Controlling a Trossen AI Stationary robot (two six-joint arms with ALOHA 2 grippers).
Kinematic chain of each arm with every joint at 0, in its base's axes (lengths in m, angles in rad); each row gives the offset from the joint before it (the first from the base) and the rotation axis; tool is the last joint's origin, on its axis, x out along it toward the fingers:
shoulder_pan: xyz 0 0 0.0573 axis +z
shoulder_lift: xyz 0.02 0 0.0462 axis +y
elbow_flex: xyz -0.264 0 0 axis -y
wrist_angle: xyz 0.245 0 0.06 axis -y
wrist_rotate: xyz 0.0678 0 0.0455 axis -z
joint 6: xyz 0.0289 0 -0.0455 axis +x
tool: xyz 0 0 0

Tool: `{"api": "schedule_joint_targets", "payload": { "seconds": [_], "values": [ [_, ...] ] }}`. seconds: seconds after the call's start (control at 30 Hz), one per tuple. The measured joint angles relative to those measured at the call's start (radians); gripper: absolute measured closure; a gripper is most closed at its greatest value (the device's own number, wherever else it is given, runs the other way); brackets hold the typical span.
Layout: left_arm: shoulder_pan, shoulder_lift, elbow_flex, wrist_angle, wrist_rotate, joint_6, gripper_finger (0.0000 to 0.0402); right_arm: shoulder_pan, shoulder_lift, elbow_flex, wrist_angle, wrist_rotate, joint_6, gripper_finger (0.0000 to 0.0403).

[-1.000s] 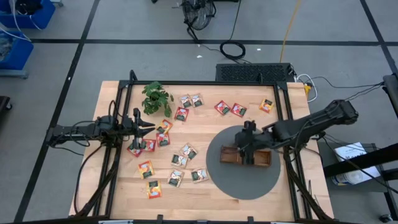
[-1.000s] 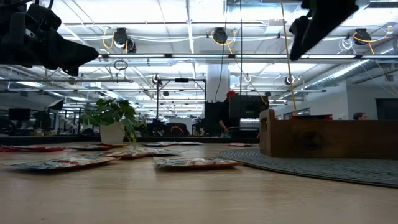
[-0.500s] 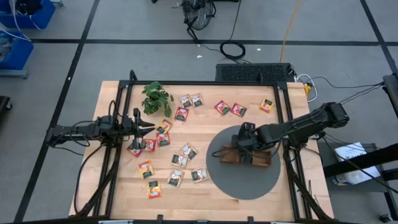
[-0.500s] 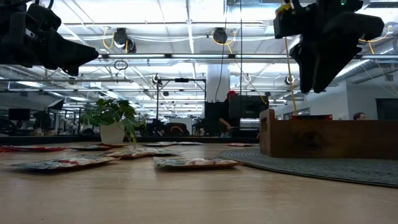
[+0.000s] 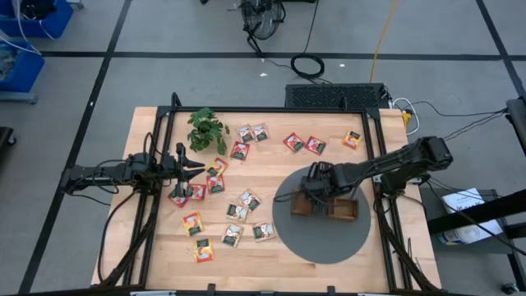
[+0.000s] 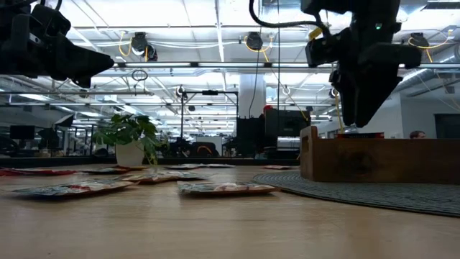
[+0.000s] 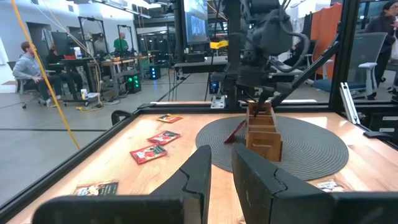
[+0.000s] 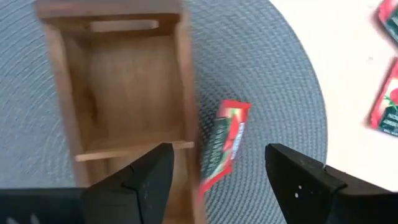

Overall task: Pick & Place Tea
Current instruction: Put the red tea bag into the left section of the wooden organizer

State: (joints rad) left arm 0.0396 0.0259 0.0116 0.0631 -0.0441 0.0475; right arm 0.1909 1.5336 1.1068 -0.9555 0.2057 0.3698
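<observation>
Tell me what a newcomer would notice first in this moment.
The right pincer hangs open over the left end of the wooden tray, with a red tea sachet leaning against the tray's outer wall on the round grey mat. Other sachets lie scattered across the table's left half.

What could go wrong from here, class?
1. The red sachet leans against the outside of the wooden tray, on the grey mat; it may stay outside the compartments.
2. The open right tool hangs close above the tray's wall and could knock it.
</observation>
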Motion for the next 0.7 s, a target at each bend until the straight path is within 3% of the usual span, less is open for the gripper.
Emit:
{"api": "schedule_joint_targets", "payload": {
  "seconds": [0.47, 0.7],
  "values": [
    [0.000, 0.000, 0.000, 0.000, 0.000, 0.000, 0.0330, -0.066, 0.000, -0.060, 0.032, -0.103, -0.008, 0.0174],
    [0.000, 0.000, 0.000, 0.000, 0.000, 0.000, 0.0330, -0.067, -0.007, -0.056, 0.022, -0.102, -0.022, 0.0174]
  ]
}}
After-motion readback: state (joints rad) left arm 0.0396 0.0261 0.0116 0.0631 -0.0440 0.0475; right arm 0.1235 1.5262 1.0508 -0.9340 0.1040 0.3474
